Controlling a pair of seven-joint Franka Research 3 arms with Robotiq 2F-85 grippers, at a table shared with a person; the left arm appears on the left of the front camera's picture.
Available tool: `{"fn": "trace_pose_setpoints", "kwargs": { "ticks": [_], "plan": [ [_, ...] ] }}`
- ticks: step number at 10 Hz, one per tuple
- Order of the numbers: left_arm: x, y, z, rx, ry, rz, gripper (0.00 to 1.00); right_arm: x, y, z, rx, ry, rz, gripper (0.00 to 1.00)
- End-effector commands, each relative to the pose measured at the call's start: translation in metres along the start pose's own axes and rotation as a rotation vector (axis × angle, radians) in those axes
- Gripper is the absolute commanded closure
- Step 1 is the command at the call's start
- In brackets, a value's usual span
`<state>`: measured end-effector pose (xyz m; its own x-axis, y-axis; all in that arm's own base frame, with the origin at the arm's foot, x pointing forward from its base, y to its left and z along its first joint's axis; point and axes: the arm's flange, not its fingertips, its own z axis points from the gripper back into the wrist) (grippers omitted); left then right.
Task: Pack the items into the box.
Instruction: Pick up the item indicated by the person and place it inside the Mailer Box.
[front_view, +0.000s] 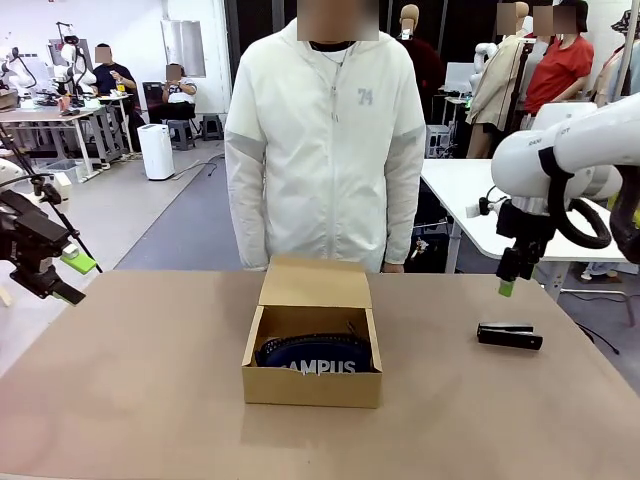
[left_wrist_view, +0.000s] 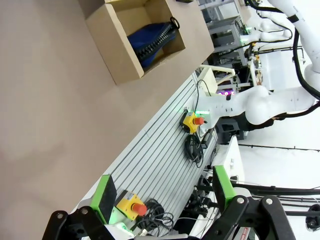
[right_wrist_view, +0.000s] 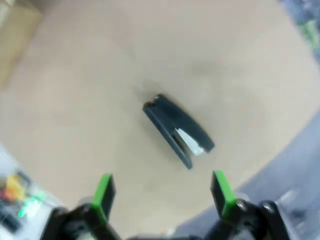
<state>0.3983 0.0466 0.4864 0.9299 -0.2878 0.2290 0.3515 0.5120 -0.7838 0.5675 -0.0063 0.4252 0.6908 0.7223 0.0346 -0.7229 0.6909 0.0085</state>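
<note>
A small brown cardboard box (front_view: 312, 388) is set mid-worktop (front_view: 150, 400), flap raised, with a navy "CAMPUS" zip pouch (front_view: 318, 356) laid inside. A small black stapler-like bar (front_view: 510, 335) is left well to its right, below the released right tool (front_view: 508, 284). The left tool (front_view: 70, 278) is held spread and empty, far left. A white-jacketed person (front_view: 325, 150) is stood behind the box.

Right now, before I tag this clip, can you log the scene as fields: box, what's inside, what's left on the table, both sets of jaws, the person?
box: centre of table, flap lid open toward person
inside box: navy pouch, white lettering
left out: black stapler-like bar, right of box
left jaws: open, empty, at table's left edge
right jaws: open, empty, above the bar
person: standing behind box
</note>
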Motion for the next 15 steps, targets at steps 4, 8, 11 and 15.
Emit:
{"fn": "trace_pose_setpoints", "kwargs": {
  "ticks": [4,8,11,15],
  "plan": [
    [-0.002,0.001,0.001,0.007,-0.002,-0.013,0.00,-0.009,0.005,-0.003,-0.012,-0.034,0.322,0.00],
    [-0.002,0.001,0.001,0.007,-0.002,-0.013,0.00,-0.013,0.003,-0.010,-0.039,-0.092,0.478,0.00],
    [-0.002,0.001,0.001,0.007,-0.002,-0.013,0.00,-0.016,0.004,-0.045,0.004,-0.080,0.625,0.00],
    [-0.002,0.001,0.001,0.007,-0.002,-0.013,0.00,-0.013,-0.010,-0.080,0.036,-0.057,0.668,0.00]
  ]
}}
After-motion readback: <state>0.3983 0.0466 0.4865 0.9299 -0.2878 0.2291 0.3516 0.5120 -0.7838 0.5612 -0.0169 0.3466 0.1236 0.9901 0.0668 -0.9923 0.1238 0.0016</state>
